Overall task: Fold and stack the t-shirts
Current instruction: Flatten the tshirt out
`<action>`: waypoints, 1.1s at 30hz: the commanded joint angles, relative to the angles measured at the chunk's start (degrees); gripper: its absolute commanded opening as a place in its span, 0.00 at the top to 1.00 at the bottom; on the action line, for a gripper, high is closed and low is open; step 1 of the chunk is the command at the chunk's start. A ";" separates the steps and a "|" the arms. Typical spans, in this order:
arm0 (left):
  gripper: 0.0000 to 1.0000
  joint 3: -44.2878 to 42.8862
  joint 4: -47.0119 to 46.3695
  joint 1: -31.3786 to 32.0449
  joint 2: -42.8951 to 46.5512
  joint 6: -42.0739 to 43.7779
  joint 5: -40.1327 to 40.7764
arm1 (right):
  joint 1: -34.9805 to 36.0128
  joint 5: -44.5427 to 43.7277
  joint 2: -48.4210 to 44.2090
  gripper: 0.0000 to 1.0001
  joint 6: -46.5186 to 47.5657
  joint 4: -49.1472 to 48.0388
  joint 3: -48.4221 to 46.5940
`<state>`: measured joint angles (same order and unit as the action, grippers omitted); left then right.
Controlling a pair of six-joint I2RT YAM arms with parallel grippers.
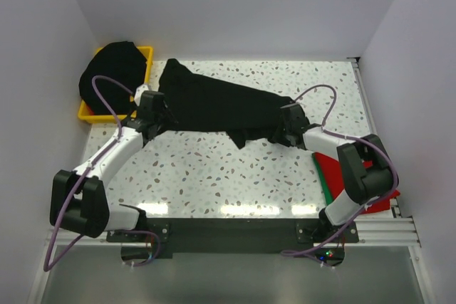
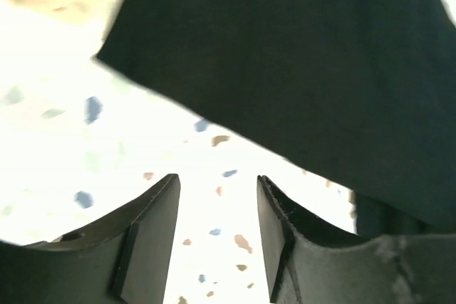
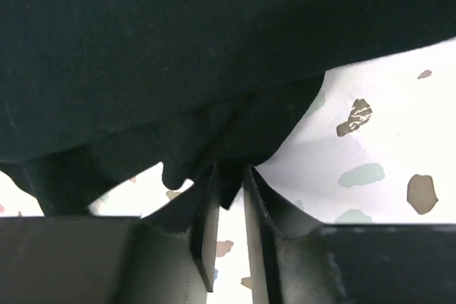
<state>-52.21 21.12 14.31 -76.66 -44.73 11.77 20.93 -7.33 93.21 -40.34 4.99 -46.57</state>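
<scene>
A black t-shirt (image 1: 221,105) lies crumpled lengthwise across the middle of the speckled table. My left gripper (image 1: 159,126) sits at its left end. In the left wrist view this gripper (image 2: 217,183) is open over bare tabletop, with the shirt's edge (image 2: 299,62) just ahead of the fingertips. My right gripper (image 1: 283,134) is at the shirt's right end. In the right wrist view this gripper (image 3: 228,172) has its fingers nearly together, pinching a fold of the black cloth (image 3: 178,55). A red t-shirt (image 1: 329,165) lies folded under the right arm.
A yellow bin (image 1: 146,53) at the back left holds a heap of black shirts (image 1: 114,69). A green edge (image 1: 322,184) shows beside the red shirt. White walls close in the table on the left, back and right.
</scene>
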 commanded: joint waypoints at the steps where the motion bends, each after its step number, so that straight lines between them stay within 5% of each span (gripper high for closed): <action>1: 0.47 1.93 2.51 -0.77 1.17 -5.27 10.01 | 0.16 0.57 -1.79 0.82 -0.36 1.23 -0.45; 5: 0.34 2.02 2.61 -1.73 -1.46 -8.17 11.26 | 0.08 1.27 -5.04 1.00 0.17 3.53 -0.89; 23: 0.34 -6.24 -6.88 -7.89 -21.59 -5.46 7.57 | -0.01 -0.23 -18.50 1.00 3.60 12.41 -2.74; 31: 0.41 -9.75 -6.27 -7.89 -28.27 -5.46 9.85 | -0.01 -0.14 -22.63 1.00 4.21 15.83 -4.58; 32: 0.54 -11.06 -5.31 -7.98 -29.15 -5.11 10.11 | -0.10 -0.31 -23.68 1.00 4.65 16.88 -6.24; 33: 0.54 -11.68 -5.30 -7.98 -29.16 -5.10 10.11 | -0.10 -0.31 -23.69 1.00 4.83 17.33 -6.26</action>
<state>-61.21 15.99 6.81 -103.77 -50.72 20.10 20.93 -6.48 71.99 -37.15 20.03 -48.56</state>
